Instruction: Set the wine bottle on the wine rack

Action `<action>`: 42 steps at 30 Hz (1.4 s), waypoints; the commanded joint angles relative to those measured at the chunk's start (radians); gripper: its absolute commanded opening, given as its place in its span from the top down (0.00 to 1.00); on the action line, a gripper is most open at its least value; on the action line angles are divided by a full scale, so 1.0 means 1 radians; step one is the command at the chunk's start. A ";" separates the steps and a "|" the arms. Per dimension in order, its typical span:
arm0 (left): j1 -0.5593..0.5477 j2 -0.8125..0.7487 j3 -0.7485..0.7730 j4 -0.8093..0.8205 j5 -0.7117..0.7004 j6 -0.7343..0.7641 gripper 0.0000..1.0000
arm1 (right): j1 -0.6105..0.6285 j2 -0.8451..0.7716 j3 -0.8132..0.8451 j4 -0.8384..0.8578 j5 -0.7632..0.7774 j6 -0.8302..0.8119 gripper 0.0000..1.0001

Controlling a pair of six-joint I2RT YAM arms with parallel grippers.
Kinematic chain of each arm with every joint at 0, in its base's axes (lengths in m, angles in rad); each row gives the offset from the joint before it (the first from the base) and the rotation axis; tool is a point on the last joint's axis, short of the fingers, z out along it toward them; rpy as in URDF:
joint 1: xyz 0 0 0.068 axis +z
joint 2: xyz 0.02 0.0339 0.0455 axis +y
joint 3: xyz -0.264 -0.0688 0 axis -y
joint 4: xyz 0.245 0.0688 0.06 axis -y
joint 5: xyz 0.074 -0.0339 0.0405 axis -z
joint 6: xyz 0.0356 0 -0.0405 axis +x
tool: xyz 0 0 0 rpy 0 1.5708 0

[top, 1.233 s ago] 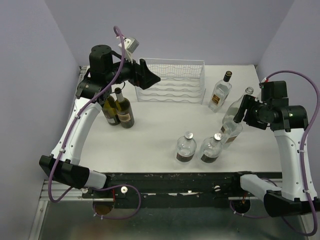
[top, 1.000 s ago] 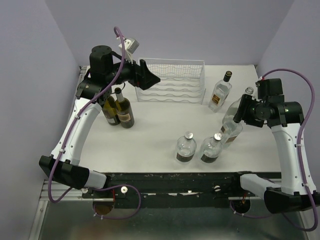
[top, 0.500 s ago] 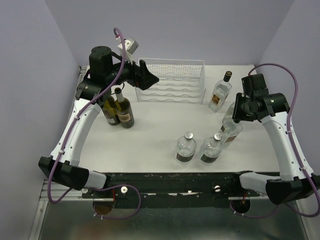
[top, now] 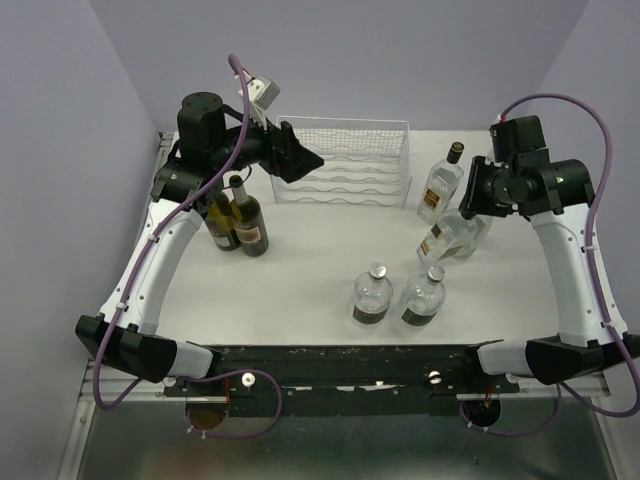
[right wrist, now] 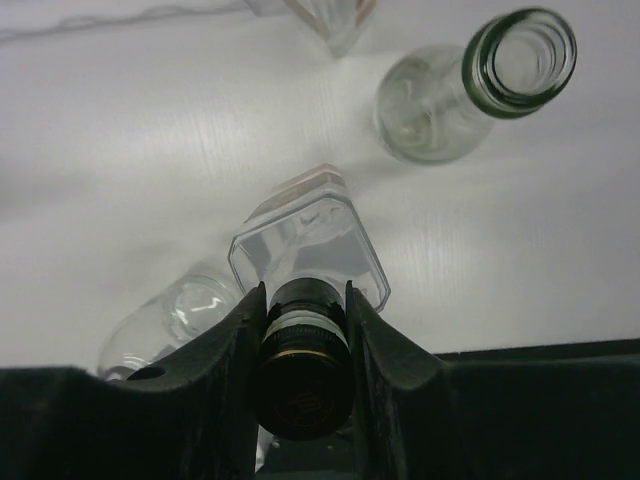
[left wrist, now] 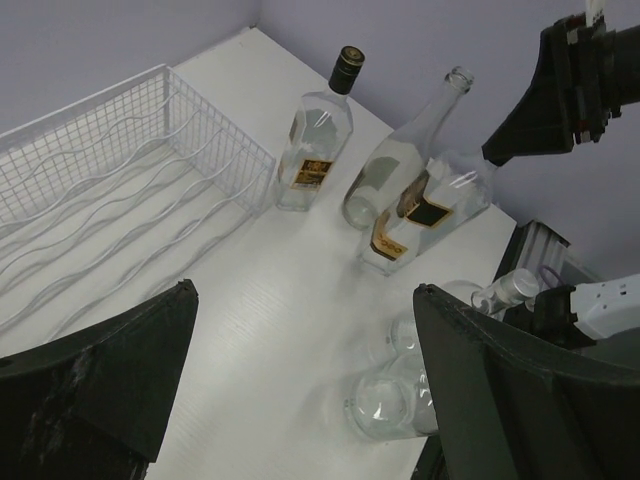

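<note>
The white wire-mesh wine rack stands at the back middle of the table and also shows in the left wrist view. My right gripper is shut on the black-capped neck of a clear square bottle. It holds the bottle tilted above the table, right of the rack. In the right wrist view the fingers clamp the cap, with the bottle body below. The held bottle also shows in the left wrist view. My left gripper is open and empty over the rack's left end.
A black-capped clear bottle stands just right of the rack. A tall open-necked clear bottle stands beside the held one. Two dark wine bottles stand at the left. Two round clear bottles stand near the front.
My right arm has swung back and to the left with the square bottle, lifting and tilting it off the table. The left arm has not moved.
</note>
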 commanded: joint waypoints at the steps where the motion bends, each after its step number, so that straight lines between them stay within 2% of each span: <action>1: -0.030 -0.006 -0.021 0.030 0.087 0.005 0.01 | 0.007 0.005 0.174 0.097 -0.153 0.072 0.99; 7: -0.091 0.022 -0.032 -0.013 0.086 0.096 0.01 | 0.007 0.042 0.274 0.209 -0.357 0.174 0.99; 9: -0.119 0.031 -0.047 -0.030 0.043 0.149 0.01 | 0.008 0.059 0.294 0.243 -0.425 0.213 0.99; 14: -0.210 0.045 -0.091 -0.056 -0.083 0.326 0.01 | 0.007 0.083 0.294 0.309 -0.560 0.297 0.99; 19: -0.266 0.052 -0.156 -0.018 -0.111 0.420 0.01 | 0.011 0.092 0.259 0.375 -0.676 0.372 0.99; 25: -0.308 0.025 -0.246 0.070 -0.170 0.505 0.01 | 0.017 0.091 0.225 0.424 -0.747 0.414 0.99; 36: -0.337 0.060 -0.251 0.108 -0.269 0.635 0.01 | 0.024 0.094 0.216 0.429 -0.833 0.397 0.99; 37: -0.339 0.062 -0.248 0.100 -0.267 0.652 0.07 | 0.024 0.094 0.216 0.427 -0.835 0.397 0.99; 42: -0.340 0.062 -0.220 0.061 -0.309 0.713 0.73 | 0.025 0.102 0.221 0.397 -0.844 0.351 0.99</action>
